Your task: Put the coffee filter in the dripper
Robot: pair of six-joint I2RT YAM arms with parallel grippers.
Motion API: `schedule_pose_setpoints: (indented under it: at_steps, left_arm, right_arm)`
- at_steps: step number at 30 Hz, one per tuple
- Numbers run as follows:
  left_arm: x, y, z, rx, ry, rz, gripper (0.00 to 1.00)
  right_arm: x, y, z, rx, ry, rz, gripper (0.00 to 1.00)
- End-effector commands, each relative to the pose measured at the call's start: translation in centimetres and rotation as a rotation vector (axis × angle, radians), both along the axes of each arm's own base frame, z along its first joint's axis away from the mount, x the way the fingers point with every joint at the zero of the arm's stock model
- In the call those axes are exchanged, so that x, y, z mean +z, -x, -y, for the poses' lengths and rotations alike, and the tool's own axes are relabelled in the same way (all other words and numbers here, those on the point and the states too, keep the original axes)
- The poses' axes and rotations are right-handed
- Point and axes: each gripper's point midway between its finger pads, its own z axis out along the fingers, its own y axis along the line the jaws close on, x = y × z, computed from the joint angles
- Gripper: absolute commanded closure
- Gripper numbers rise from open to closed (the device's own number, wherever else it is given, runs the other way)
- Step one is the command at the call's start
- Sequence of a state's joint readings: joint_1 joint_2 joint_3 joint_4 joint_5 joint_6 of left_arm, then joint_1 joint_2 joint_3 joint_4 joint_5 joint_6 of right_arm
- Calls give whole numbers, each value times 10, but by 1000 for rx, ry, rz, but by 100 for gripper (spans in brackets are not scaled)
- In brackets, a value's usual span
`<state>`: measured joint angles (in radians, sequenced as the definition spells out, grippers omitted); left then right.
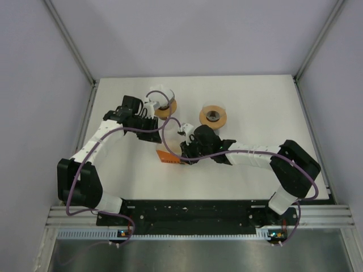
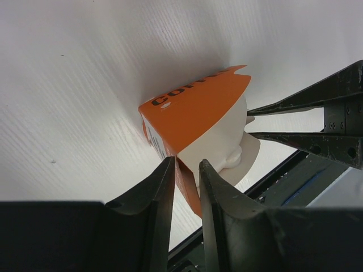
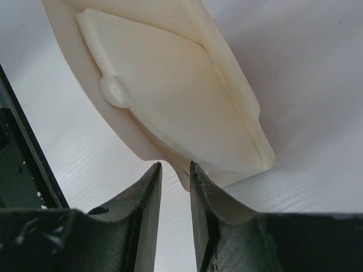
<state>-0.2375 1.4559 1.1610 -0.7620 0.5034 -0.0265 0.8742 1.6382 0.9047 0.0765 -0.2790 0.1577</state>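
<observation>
So the filter (image 3: 170,107) is in the middle of the table (image 1: 255,102), sitting inside the open end of a little orange box (image 2: 193,107) that's up off the table at the right claw. It looks like a whole cream stack in there, not just one.

My guess is that paper like that weighs nothing, flops, creases if you look at it wrong, and the sheets cling together. I'd pinch only the bare edge, and gently. The box looks like light card too, so I reckon it'll slide unless something pins it.

The left arm goes up the left side of the overhead view, folds at the elbow and points back toward the centre. The left claw (image 2: 187,164) is nearly together with the bottom corner of the box in the gap. I can't tell if it's actually pinching.

The right arm is stretched low from the lower right to the middle. The right claw (image 3: 174,165) is a narrow slit apart, with the box's edge dipping right at it. Its fingers (image 2: 295,102) seem to meet the box from the side, but I can't tell if it has a grip either.

There are two tan rings (image 1: 212,116) at the upper middle. One is presumably the dripper.
</observation>
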Motion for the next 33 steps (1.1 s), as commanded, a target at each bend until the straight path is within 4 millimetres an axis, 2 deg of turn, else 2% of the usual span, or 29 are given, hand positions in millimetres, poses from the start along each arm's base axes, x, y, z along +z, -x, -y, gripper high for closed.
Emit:
schedule_pose_setpoints:
  at_steps: [1,6,10,15,24,33]
  left_arm:
    - [3,-6,1,-11,-4,40,71]
    - [5,-7,1,-13,-8,45,80]
    - [5,-7,1,-12,-13,48,89]
    - [7,-7,2,-16,-12,49,96]
    - [6,-7,5,-23,-12,46,97]
    - [6,-7,4,-22,-15,47,98]
  right_arm:
    - [23,-10,-10,9,-52,55,73]
    - [15,-18,-7,-5,-31,58,73]
    - [20,-26,-3,-16,-40,68,73]
    - [17,-26,-7,19,-43,56,73]
    - [20,-29,-15,22,-73,52,75]
    - [12,-1,-25,126,-70,31,66]
